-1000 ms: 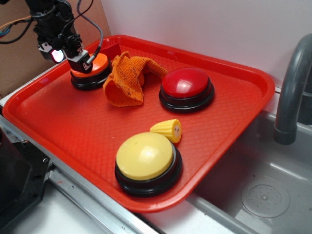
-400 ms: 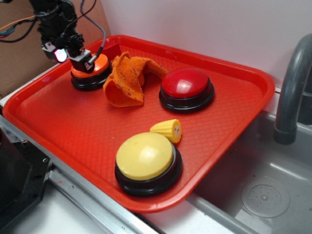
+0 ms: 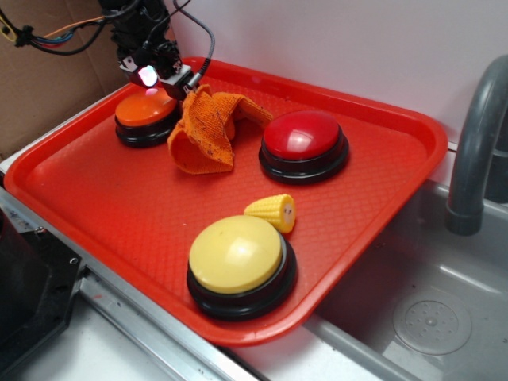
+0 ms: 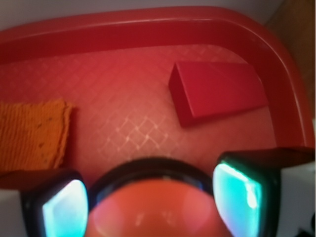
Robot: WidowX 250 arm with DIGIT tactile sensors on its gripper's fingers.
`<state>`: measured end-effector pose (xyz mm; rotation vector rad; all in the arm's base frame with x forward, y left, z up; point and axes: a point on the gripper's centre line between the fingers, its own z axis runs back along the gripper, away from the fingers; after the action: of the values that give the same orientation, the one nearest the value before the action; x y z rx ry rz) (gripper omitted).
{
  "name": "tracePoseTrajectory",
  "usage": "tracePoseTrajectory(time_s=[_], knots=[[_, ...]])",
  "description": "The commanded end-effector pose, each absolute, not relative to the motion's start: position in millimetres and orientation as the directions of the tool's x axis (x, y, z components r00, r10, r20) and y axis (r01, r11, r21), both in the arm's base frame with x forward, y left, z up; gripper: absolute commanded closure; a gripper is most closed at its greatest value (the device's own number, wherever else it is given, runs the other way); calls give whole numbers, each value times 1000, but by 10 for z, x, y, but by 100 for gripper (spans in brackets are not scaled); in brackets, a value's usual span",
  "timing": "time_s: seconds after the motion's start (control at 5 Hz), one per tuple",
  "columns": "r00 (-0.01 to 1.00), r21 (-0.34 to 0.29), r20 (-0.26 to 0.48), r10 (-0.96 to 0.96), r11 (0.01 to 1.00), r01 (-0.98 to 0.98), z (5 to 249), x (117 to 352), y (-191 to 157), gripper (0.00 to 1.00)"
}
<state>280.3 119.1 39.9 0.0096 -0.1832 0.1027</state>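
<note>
We see the gripper [image 3: 163, 79] hovering over the back-left corner of the red tray [image 3: 119, 198], just above the orange button [image 3: 145, 113]. In the wrist view its 2 fingers [image 4: 54, 205] stand wide apart at the bottom corners of the picture, with the dome of the orange button showing between them. The jaws are spread and have hold of nothing; we cannot tell whether the fingertips touch the button.

The orange button sits on its black base at the far-left end of the tray. Just beside it lies a crumpled orange cloth [image 3: 205, 131]. In the wrist view we also see a red block [image 4: 217, 91] lying flat in the tray's corner beyond the button, close to the rim.

Further along the tray we find 2 more buttons: a red button [image 3: 304, 136] past the cloth, and a yellow button [image 3: 236, 254] near the front edge. A small toy corn cob [image 3: 272, 210] lies just behind the yellow one, touching or nearly touching it. Beside the tray we see a grey sink [image 3: 429, 317] and a grey faucet [image 3: 476, 143].
</note>
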Motion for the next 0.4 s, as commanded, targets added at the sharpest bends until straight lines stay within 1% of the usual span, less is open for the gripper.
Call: tracePoseTrajectory(time_s=[0.0,0.2], knots=[[959,89,272,80,990,-107,1085,2461,1112,0],[943,98,313,112,984,-149,1321,2291,1106,0]])
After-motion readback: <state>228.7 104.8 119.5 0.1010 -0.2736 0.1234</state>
